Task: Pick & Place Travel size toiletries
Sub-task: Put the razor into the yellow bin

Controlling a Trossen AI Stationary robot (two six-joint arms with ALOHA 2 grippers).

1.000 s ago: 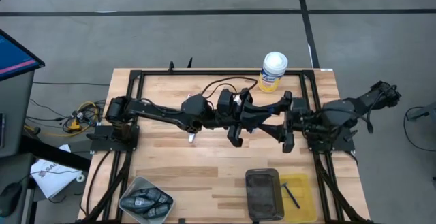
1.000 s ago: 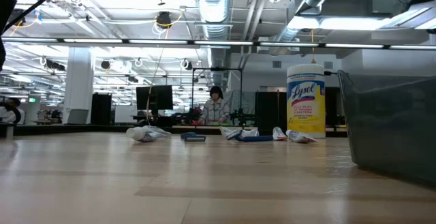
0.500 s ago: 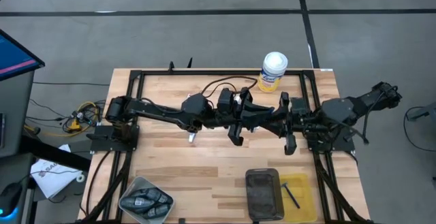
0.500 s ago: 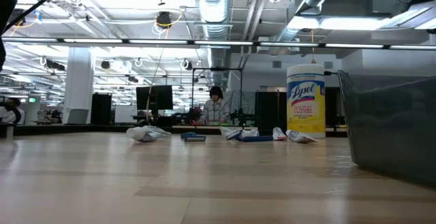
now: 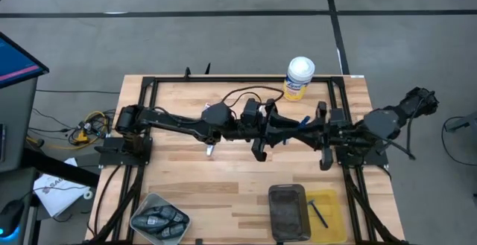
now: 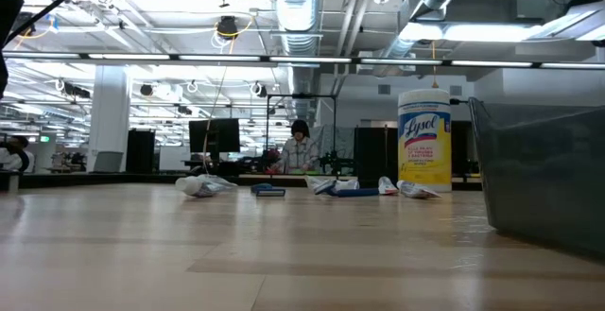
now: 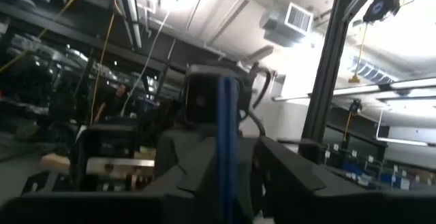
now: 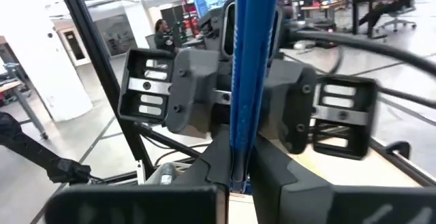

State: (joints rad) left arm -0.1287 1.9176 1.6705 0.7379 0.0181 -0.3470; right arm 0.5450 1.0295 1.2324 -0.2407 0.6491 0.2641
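Down at 7 o'clock, tight to the table's (image 5: 186,182) front edge, a grey tray (image 5: 141,204) of dark grey pieces (image 5: 160,220). Just short of centre, one white tube (image 5: 210,150) on bare wood with free room around. Reaches in from 9 o'clock with the left gripper (image 5: 277,128), fingers apart. Clamps the right gripper (image 5: 297,126), in from 3 o'clock, on a blue razor (image 8: 251,60) over the centre. At 1 o'clock near the back rail, a yellow canister (image 6: 423,141) reading "Lysol". At 5 o'clock, a dark bin (image 5: 289,211) beside a yellow tray (image 5: 334,217).
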